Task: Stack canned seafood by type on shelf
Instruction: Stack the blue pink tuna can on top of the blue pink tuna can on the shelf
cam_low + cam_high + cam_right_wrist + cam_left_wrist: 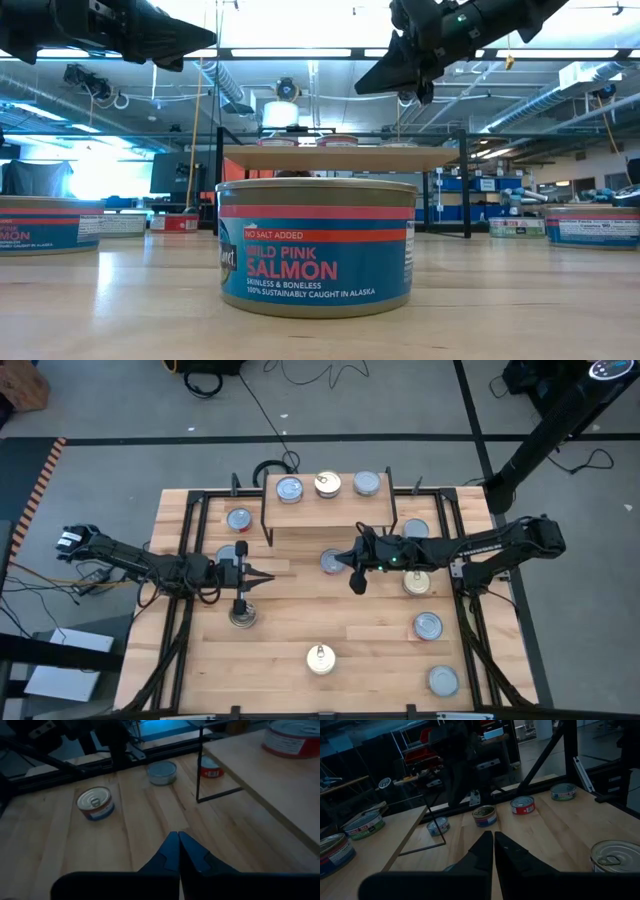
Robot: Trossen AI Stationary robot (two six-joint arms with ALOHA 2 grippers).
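The shelf [325,510] stands at the table's far middle on thin black legs, with three tins on its board, among them a gold-topped one [327,484]. Several more tins rest on their bases on the slatted table, such as a blue-green salmon tin [316,245] at the near middle and a silver-topped one [333,561] in front of the shelf. My left gripper [268,577] hovers shut and empty left of centre, pointing right. My right gripper [356,575] hovers shut and empty beside the silver-topped tin. Both fingertip pairs show closed in the wrist views [493,837] [178,836].
Tins lie along the table's right side [428,625] [443,680] [416,582] and left side [239,518] [243,617]. A black metal frame [190,520] runs around the tabletop. Bare wood lies between the two grippers. Cables lie on the floor beyond the far edge.
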